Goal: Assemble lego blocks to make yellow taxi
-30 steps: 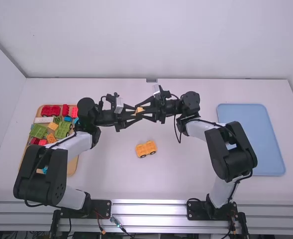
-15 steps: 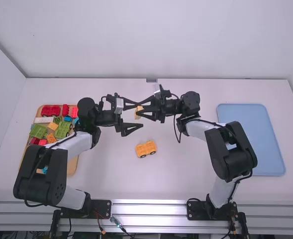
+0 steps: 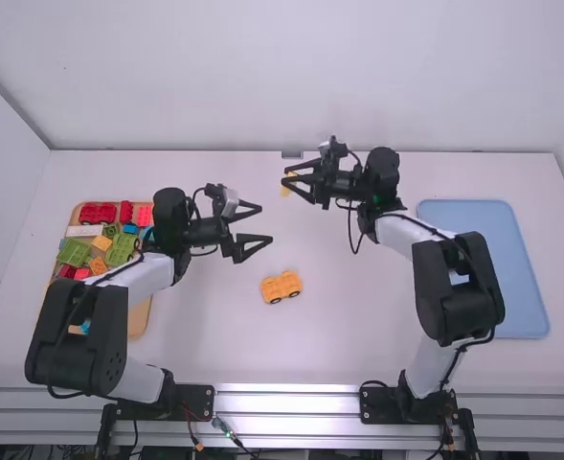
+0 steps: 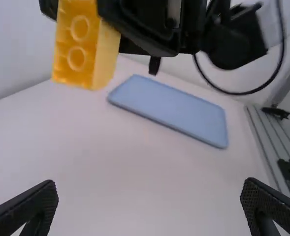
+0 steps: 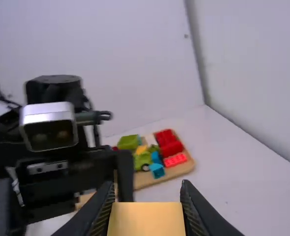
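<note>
My right gripper [image 3: 295, 182] is over the far middle of the table, shut on a yellow block [image 3: 287, 183]. In the right wrist view the right gripper [image 5: 145, 216] has the yellow block [image 5: 146, 219] between its fingers. The left wrist view shows that yellow block [image 4: 80, 46] with two studs facing the camera. My left gripper [image 3: 266, 226] stands open left of the middle with nothing between its fingers, spread wide at the left gripper [image 4: 149, 209] in its own view. The yellow wheeled car base [image 3: 282, 287] rests on the table, nearer the camera than both grippers.
A wooden tray [image 3: 140, 320] at the left holds several red, green, blue, yellow and white blocks, partly behind the left arm. A blue tray [image 3: 487, 268] lies at the right, beside the right arm.
The left gripper opened and let go of the yellow block. The right gripper, with the block in it, has moved away from it, rightward and toward the back wall. The car base stayed put.
</note>
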